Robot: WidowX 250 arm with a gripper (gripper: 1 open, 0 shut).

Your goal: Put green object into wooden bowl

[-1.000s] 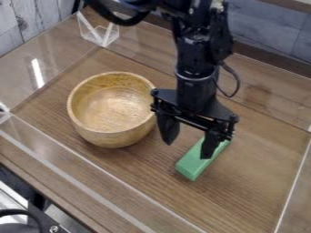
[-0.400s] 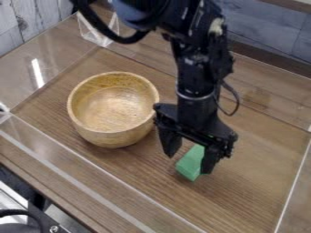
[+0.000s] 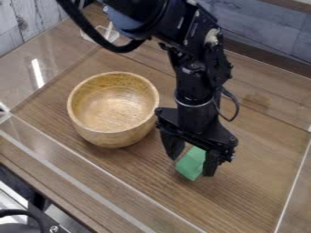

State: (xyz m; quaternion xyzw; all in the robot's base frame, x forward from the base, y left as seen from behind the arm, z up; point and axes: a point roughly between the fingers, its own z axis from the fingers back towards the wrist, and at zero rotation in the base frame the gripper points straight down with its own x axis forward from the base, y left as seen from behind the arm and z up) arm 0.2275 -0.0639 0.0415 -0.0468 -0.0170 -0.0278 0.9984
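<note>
One green block (image 3: 192,166), right under the pincer (image 3: 197,147); bowl off to the side
Block lies on the bench (image 3: 115,191) between the open fingers as seen from above, long axis running from near edge toward far right, partly hidden by them; pincer spread wide, nothing gripped; wooden bowl (image 3: 84,112) sits apart, image-left; next move probably straight down, then close across the block's narrow width

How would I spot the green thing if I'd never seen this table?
Find the big round wooden bowl on the table, then look to its right in the picture, under the black robot's gripper. The small green block there is partly hidden by the gripper. Its bright green sets it apart from the tan bowl and brown wood.
</note>
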